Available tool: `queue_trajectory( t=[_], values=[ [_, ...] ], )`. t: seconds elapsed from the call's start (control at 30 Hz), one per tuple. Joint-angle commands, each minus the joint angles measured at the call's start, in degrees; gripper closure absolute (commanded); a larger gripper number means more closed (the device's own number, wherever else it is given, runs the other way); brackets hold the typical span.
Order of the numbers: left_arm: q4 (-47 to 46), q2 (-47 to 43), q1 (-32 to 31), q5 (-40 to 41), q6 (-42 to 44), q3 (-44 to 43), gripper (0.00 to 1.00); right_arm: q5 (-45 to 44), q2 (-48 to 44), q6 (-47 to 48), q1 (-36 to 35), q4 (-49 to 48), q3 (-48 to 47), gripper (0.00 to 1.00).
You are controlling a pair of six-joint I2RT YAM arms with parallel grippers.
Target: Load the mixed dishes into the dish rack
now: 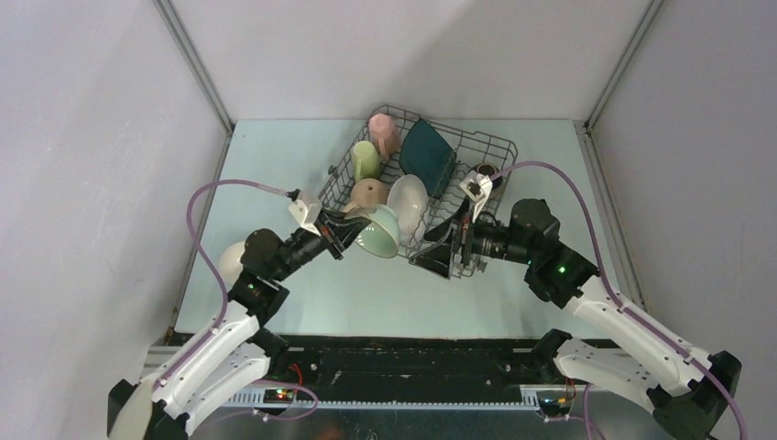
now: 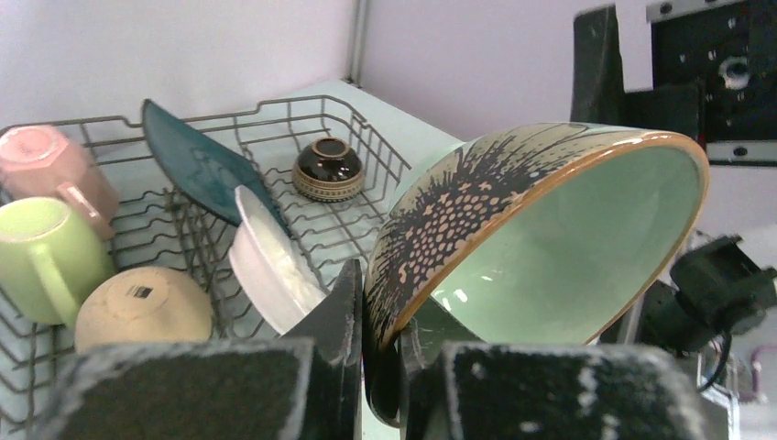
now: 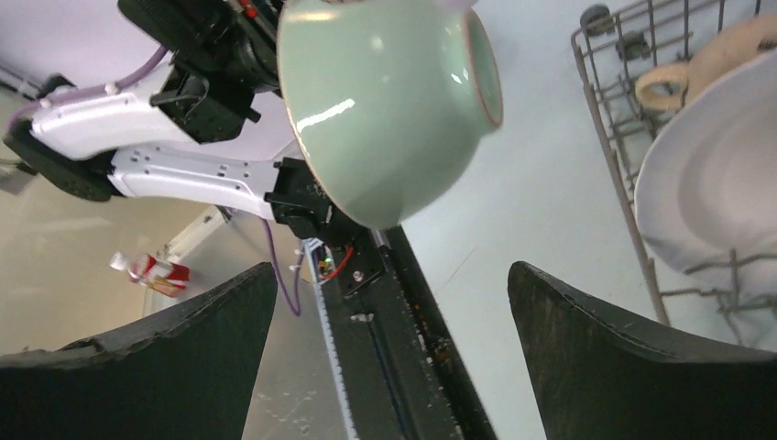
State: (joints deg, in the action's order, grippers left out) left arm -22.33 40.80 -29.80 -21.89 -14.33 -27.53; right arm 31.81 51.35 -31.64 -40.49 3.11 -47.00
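Note:
My left gripper [image 1: 344, 234] is shut on the rim of the pale green bowl [image 1: 378, 231] and holds it tilted at the near-left corner of the grey wire dish rack [image 1: 495, 151]. In the left wrist view the gripper [image 2: 380, 339] pinches the bowl's patterned wall [image 2: 476, 211]. The rack holds a pink mug [image 1: 383, 133], a light-green mug [image 1: 366, 159], a tan mug [image 1: 368, 194], a dark teal square plate [image 1: 427, 156], a white round plate [image 1: 409, 203] and a dark brown bowl [image 1: 484, 171]. My right gripper [image 1: 440, 247] is open and empty at the rack's near edge; in the right wrist view it [image 3: 389, 275] faces the bowl [image 3: 385, 101].
A white bowl [image 1: 231, 259] sits on the table at the left, partly hidden behind my left arm. The right wrist view shows the rack's edge [image 3: 614, 119] with the white plate [image 3: 705, 183] at the right. Grey walls enclose the table.

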Motion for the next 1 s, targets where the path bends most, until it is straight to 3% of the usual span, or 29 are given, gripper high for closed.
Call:
queue_trajectory(
  t=[0.0,0.2,0.3,0.87,0.93,0.97],
  values=[
    [-7.4,1.1,-0.6,-9.2,2.3,-4.2,1.0,-3.0,-1.0,12.4,-2.9,0.3,-3.6,0.0],
    [-13.5,4.9,-0.7,-18.0,-1.4,-4.4,1.0,-0.4,0.7,21.3,-3.6,-1.2,-6.4,0.01],
    [-13.7,5.6,-0.7,-18.3,-2.4,-5.2,1.0,2.9,2.1,22.0,-3.9,-0.6,-7.9,0.01],
    [-14.1,5.7,-0.7,-17.9,-3.6,-5.2,1.0,2.8,7.7,22.5,-8.1,0.4,-10.6,0.01],
    [-14.2,5.7,-0.7,-17.9,-3.6,-5.2,1.0,2.3,7.8,22.6,-8.2,0.7,-10.6,0.04],
    [-14.3,5.7,-0.7,-17.8,-3.5,-5.2,1.0,1.4,7.7,22.6,-8.2,0.8,-10.6,0.11]
  ],
)
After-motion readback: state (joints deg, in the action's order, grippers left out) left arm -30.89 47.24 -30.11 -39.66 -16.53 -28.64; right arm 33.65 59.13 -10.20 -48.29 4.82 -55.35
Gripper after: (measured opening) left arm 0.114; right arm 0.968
